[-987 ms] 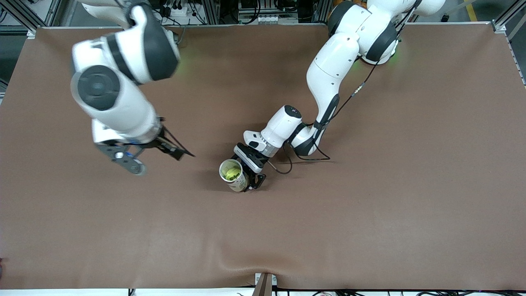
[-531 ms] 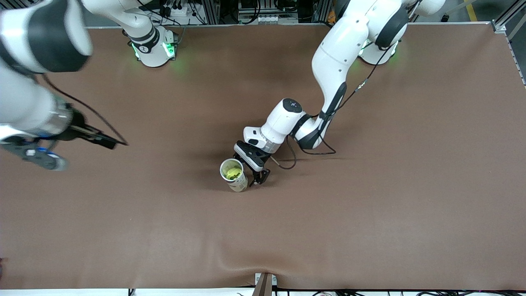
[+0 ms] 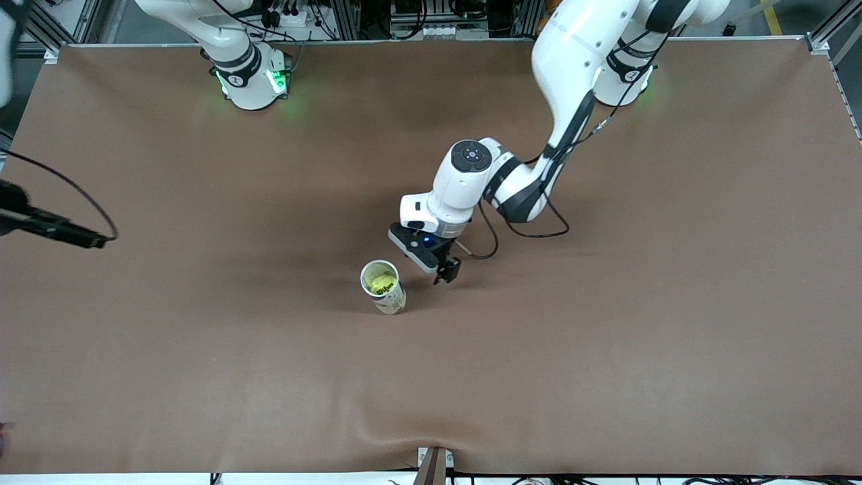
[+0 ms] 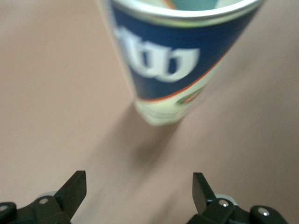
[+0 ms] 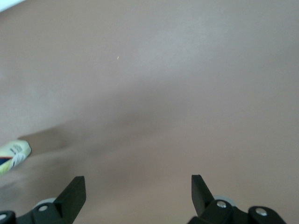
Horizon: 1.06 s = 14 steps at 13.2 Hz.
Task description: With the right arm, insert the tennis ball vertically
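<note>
**Backing off — ball already in can**

Standing upright mid-table, the can has the tennis ball inside. Left gripper has let go and pulled away — jaws wide, empty, just beside the can. Right gripper, also wide and empty, has swung off toward its table end. Insertion looks done.

My left arm is glossy white in rounded shells with black bands at the joints; a round dark cap with small buttons tops its wrist; a thin black cable loops beside it; a blue light glows on the black pincer mount; my bases shine green; each black finger is wedge-shaped, with silver screws.
</note>
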Available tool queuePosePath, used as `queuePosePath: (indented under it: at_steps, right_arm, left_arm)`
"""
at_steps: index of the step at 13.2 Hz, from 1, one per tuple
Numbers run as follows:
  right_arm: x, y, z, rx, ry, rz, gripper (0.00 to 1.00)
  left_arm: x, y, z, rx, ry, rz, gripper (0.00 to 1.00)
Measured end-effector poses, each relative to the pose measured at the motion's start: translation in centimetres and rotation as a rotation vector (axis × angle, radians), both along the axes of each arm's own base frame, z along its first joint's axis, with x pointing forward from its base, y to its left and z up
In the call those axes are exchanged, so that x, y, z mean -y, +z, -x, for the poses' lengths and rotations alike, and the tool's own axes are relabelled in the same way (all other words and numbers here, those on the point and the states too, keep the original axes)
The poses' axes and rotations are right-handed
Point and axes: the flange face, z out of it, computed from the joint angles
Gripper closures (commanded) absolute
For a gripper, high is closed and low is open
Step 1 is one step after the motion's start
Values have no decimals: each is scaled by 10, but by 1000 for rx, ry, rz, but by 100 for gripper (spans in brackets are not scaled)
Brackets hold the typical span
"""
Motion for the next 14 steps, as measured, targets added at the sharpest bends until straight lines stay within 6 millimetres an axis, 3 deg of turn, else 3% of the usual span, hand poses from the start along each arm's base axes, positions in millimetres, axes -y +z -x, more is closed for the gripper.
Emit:
queuePosePath:
  at_steps: [3,7,10,12,14]
  right_arm:
    - [34,4,-5,79,-48,-18,0]
    - [35,4,-8,104,-52,-33,0]
    - [33,4,-8,104,-49,-34,0]
    - [31,4,-9,104,-46,-36,0]
    - [26,4,-9,103,-38,-39,0]
  left_arm:
    - [-43,26,-20,-92,22,-114,0]
    - [-124,52,-62,-242,145,-233,0]
    - [-211,87,-109,-333,274,-274,0]
    - [-287,95,-138,-361,358,-267,0]
    - [-352,100,-152,-395,442,-261,0]
